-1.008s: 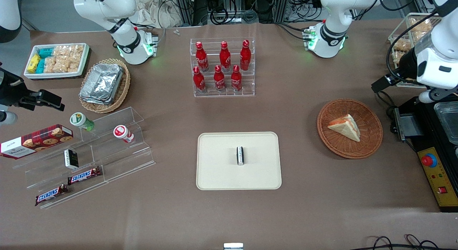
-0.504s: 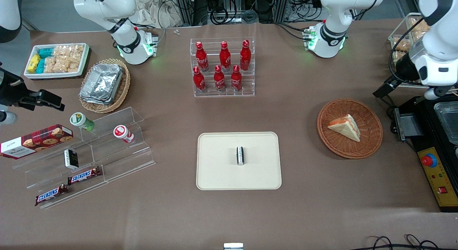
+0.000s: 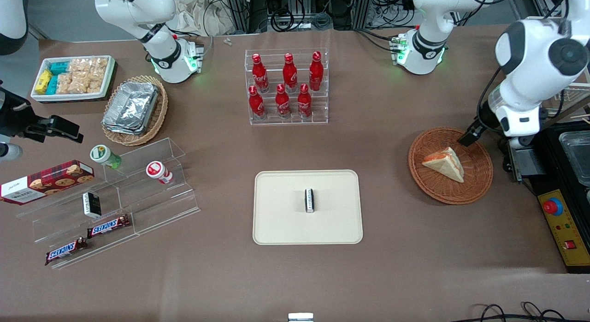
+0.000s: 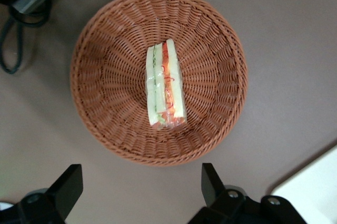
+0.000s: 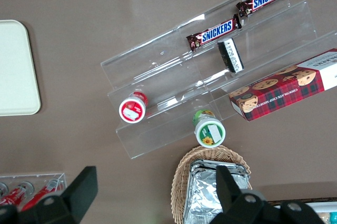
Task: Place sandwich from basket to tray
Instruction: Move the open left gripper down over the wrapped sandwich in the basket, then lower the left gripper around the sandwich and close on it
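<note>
The sandwich point(image 3: 443, 163) lies in the reddish-brown basket point(image 3: 479, 181) at the right of the front frame, its long axis running diagonally from the frame's upper left to lower right, filling edge turned upward. The claw point(image 4: 138, 187) hangs spread wide above the basket's rim, holding nothing. The cream tray point(image 3: 276, 220) sits mid-frame on the bench point(image 3: 392, 266), carrying a small dark packet point(image 3: 309, 200).

The sandwich point(image 3: 443, 163) lies in the basket point(image 3: 477, 183) toward the working arm's end of the counter point(image 3: 392, 266), with the claw point(image 4: 142, 190) spread wide above the basket's rim. From the basket, the tray point(image 3: 281, 225) sits at about eight o'clock, carrying a small packet point(image 3: 309, 200).
</note>
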Controlling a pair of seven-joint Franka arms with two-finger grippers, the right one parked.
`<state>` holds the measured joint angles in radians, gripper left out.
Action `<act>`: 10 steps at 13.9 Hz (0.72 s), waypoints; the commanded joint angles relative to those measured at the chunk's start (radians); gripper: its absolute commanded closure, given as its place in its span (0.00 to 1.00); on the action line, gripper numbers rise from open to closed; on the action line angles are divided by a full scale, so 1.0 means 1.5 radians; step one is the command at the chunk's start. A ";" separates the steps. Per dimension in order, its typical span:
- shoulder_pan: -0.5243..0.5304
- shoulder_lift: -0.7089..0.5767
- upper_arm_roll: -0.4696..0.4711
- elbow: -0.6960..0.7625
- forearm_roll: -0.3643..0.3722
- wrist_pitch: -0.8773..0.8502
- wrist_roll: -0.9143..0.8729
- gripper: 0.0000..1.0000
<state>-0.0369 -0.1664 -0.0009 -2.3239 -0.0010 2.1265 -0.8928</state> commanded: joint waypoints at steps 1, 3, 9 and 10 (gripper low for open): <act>0.000 0.024 0.002 -0.065 0.000 0.103 -0.016 0.00; 0.000 0.070 0.006 -0.074 0.000 0.144 -0.017 0.00; 0.000 0.190 0.031 -0.083 -0.001 0.279 -0.018 0.00; 0.000 0.204 0.032 -0.084 -0.001 0.290 -0.019 0.00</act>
<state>-0.0345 0.1076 0.0433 -2.4259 -0.0045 2.4816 -0.8951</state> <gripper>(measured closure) 0.000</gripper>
